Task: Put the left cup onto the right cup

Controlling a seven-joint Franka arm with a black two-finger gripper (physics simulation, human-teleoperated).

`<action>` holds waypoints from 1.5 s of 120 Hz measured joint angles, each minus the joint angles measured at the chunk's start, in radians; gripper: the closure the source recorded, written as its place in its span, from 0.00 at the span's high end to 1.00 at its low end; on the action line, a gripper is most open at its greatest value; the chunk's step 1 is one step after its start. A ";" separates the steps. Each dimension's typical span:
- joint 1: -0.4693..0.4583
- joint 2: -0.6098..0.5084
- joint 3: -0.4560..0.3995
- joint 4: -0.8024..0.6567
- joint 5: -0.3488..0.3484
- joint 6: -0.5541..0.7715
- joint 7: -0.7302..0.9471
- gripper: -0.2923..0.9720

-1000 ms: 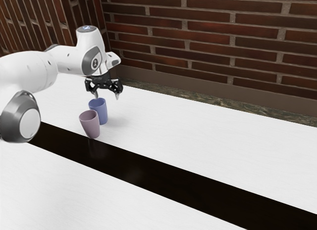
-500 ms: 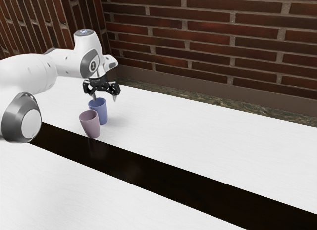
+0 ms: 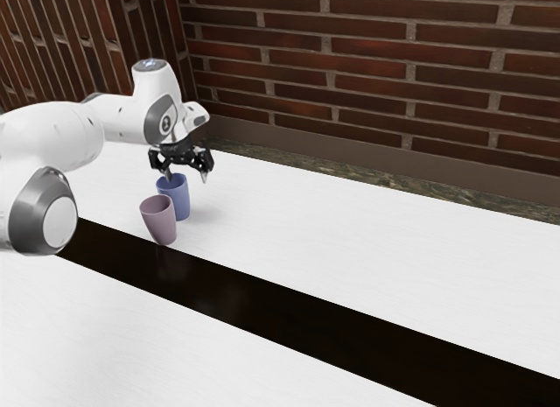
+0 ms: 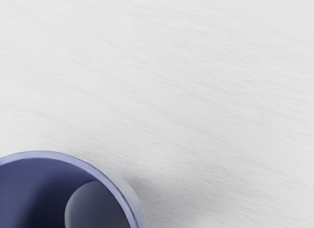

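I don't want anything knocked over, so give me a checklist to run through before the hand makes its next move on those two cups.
1. Hand open: ok, the fingers are spread.
2. Hand above the blue cup: ok, it hangs just over the rim.
3. Hand centred on that cup: no, it is off to one side.
4. Blue cup upright on the table: ok.
5. Pink cup upright, mouth free: ok.
6. Gap between the two cups for a finger: cannot tell from the exterior view.
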 joint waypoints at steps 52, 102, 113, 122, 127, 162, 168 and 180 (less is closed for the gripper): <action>0.009 0.030 -0.002 -0.003 -0.005 0.018 0.005 0.77; 0.010 0.033 -0.004 -0.010 -0.031 0.019 0.008 0.47; 0.010 0.033 -0.004 -0.010 -0.040 0.017 0.009 0.34; 0.010 0.031 -0.004 -0.010 -0.043 0.014 0.009 0.27; 0.010 0.030 -0.004 -0.010 -0.044 0.012 0.009 0.24; 0.010 0.025 0.000 -0.010 -0.046 0.001 0.006 0.17; 0.010 0.024 0.000 -0.010 -0.044 -0.003 0.005 0.17; 0.010 0.018 0.002 -0.009 -0.039 -0.017 0.004 0.17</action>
